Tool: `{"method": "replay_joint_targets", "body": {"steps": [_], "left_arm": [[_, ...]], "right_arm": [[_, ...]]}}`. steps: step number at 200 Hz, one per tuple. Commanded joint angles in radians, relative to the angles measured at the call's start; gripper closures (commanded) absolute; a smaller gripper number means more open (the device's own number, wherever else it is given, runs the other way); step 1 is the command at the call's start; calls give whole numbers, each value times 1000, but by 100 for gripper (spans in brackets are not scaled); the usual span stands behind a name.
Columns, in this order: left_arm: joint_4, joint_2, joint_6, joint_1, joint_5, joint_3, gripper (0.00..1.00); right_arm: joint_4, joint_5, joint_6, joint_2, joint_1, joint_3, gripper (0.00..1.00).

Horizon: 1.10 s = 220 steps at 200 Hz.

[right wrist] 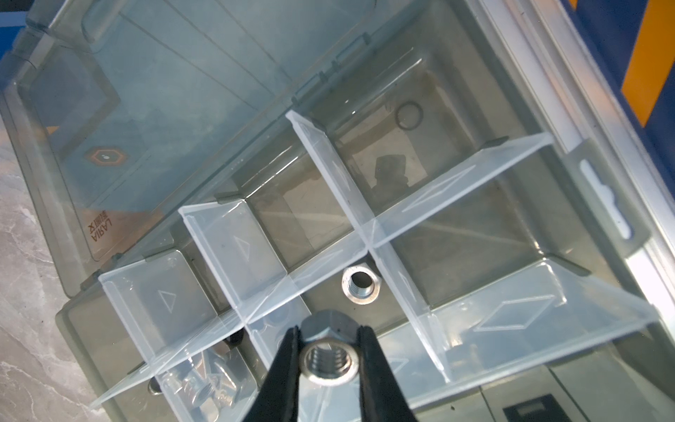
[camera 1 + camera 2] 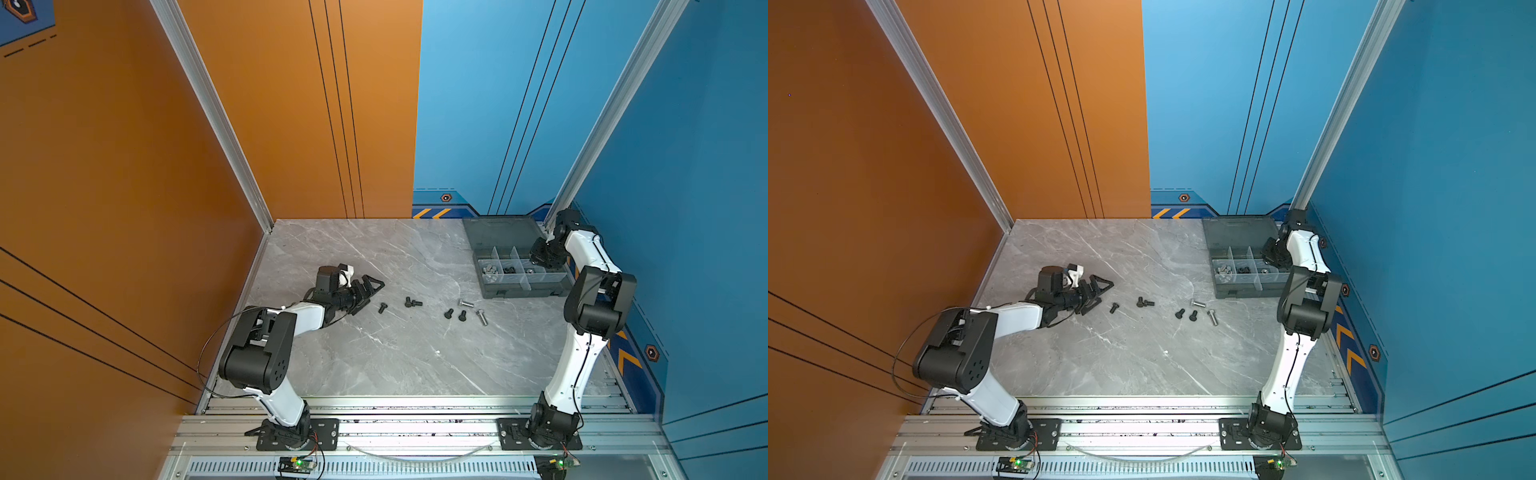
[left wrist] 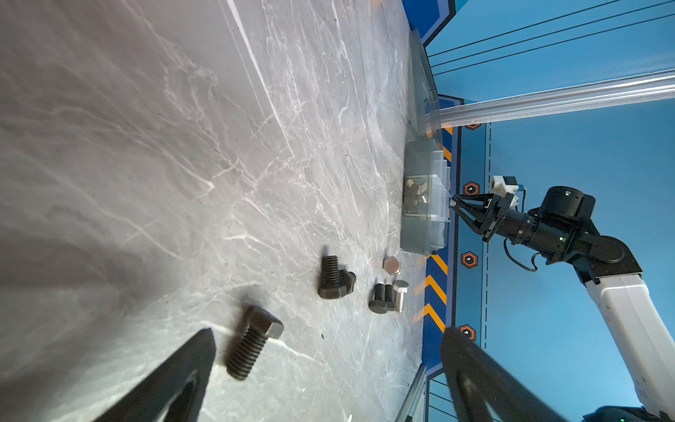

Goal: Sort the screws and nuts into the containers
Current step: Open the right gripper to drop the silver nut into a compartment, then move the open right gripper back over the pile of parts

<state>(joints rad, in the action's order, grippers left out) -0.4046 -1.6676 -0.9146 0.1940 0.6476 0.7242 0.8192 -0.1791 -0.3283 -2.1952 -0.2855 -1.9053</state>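
One silver hex nut point(image 1: 330, 361) is pinched in the nearly closed right end effector point(image 1: 328, 330) above the organizer box point(image 2: 528, 291), 2 o'clock on the counter point(image 2: 395, 353). Release should be made low, centred over the compartment point(image 1: 325, 297) holding a matching nut point(image 1: 361, 286), clear of dividers point(image 1: 456, 182). Left end effector point(image 2: 372, 295): fully spread, empty.

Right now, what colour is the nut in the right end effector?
Silver; the nut shows best in the right wrist view.
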Motion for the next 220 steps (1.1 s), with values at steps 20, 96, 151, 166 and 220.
{"method": "replay_joint_targets", "body": {"steps": [20,96,151,166,220], "left_arm": [[-13,14,-1,6,-13,15,2],[-14,11,0,6,-9,15,2],[-12,12,1,5,-9,16,2],[-14,12,0,6,-8,15,2],[-12,17,-2,5,-14,15,2]], "right_arm": [[14,13,17,-29,-2,-2,94],[15,18,17,-32,0,-2,70],[18,0,29,-23,5,-1,62],[22,-8,40,-3,12,11,62],[-25,-115,76,189,115,162,59]]}}
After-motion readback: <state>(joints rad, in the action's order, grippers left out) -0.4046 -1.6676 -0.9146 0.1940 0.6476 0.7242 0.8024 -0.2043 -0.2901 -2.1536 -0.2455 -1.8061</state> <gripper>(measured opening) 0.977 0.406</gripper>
